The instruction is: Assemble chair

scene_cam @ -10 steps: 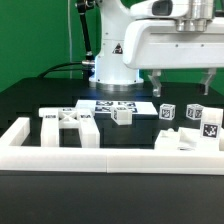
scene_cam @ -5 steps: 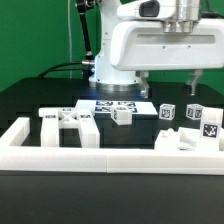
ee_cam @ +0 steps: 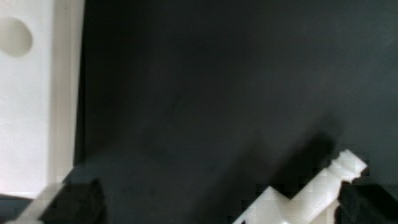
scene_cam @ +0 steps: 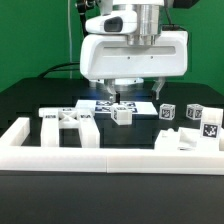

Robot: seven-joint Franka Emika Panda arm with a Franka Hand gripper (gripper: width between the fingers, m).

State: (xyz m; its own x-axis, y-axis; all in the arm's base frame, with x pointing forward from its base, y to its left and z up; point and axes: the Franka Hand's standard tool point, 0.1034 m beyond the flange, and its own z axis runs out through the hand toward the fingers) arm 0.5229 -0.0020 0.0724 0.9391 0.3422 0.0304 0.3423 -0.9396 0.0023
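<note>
Exterior view: the robot's two-finger gripper (scene_cam: 134, 97) hangs with fingers spread wide, gripping nothing. A small white blocky plastic chair part (scene_cam: 122, 115) lies just below it, untouched, and more white tagged chair pieces (scene_cam: 70, 124) lie off to both sides.

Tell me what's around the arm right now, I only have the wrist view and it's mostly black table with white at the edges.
Observer: The open fingers hang over a small white block by the marker board.
Operator: Any parts to the side?
Observer: Toward the exterior view's left lies a larger white tagged part.
Operator: And the other way?
Observer: Three tagged blocks stand at the exterior view's right.
</note>
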